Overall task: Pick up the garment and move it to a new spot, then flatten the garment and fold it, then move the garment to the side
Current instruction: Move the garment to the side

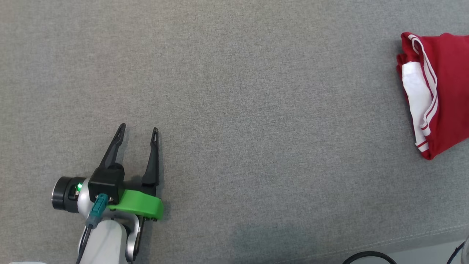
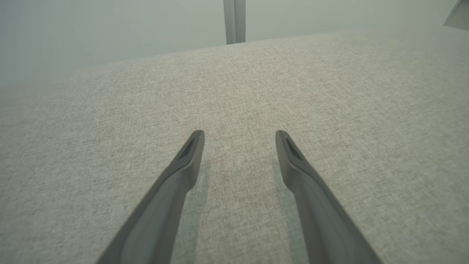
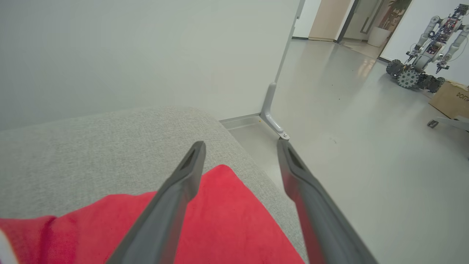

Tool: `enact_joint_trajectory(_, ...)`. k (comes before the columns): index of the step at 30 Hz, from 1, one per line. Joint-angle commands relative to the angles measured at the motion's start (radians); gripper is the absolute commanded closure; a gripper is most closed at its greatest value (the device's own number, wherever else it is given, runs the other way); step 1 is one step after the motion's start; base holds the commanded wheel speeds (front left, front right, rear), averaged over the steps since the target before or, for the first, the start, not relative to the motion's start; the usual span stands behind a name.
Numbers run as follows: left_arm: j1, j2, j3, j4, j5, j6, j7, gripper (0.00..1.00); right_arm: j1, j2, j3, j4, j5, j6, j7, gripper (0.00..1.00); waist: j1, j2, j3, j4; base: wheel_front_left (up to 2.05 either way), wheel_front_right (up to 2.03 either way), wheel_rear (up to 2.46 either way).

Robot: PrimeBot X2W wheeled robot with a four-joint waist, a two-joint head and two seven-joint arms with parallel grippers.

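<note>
A grey cushion (image 1: pixel 256 91) stretches across the head view, with pale floor (image 3: pixel 366 146) beyond its right end. A folded red garment (image 1: pixel 443 91) with white trim lies at the cushion's right edge. The left gripper (image 1: pixel 139 128) sits over bare fabric at lower left, well apart from the garment, jaws apart and empty. The right gripper (image 3: pixel 240 142) hangs above the garment's corner, jaws spread, holding nothing. Farther off stand a wheeled robot (image 3: pixel 421 47) and a cardboard box (image 3: pixel 449 99).

L gripper (image 1: pixel 139 127) fingers apart, R gripper (image 3: pixel 240 142) fingers apart
</note>
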Motion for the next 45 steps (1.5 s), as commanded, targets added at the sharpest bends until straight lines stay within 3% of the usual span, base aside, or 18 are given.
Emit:
enact_joint_trajectory(1,0.023,-0.003,0.010,0.008,-0.009,0.013,0.000,0.00,0.025,0.022,0.081,-0.021,0.034,-0.002,0.000,0.00,-0.0001,0.0000,-0.043,0.007,0.00,0.00,0.00)
enact_joint_trajectory(8,0.069,-0.017,0.041,0.041,-0.038,0.029,0.000,0.00,0.182,0.106,0.388,-0.163,0.210,-0.002,0.000,0.00,-0.0001,0.0000,-0.159,0.022,0.00,0.00,0.00)
enact_joint_trajectory(17,0.153,-0.026,0.081,0.087,-0.066,0.039,0.000,0.00,0.444,0.173,0.594,-0.278,0.356,-0.002,0.000,0.00,-0.0001,0.0000,-0.299,0.043,0.00,0.00,0.00)
enact_joint_trajectory(32,0.269,-0.029,0.110,0.114,-0.130,0.075,0.000,0.00,0.685,0.226,0.703,-0.320,0.399,-0.002,0.000,0.00,-0.0001,0.0000,-0.457,0.056,0.00,0.00,0.00)
enact_joint_trajectory(45,0.306,-0.028,0.142,0.120,-0.159,0.055,0.000,0.00,0.764,0.234,0.725,-0.392,0.393,-0.002,0.000,0.00,-0.0001,0.0000,-0.519,0.068,0.00,0.00,0.00)
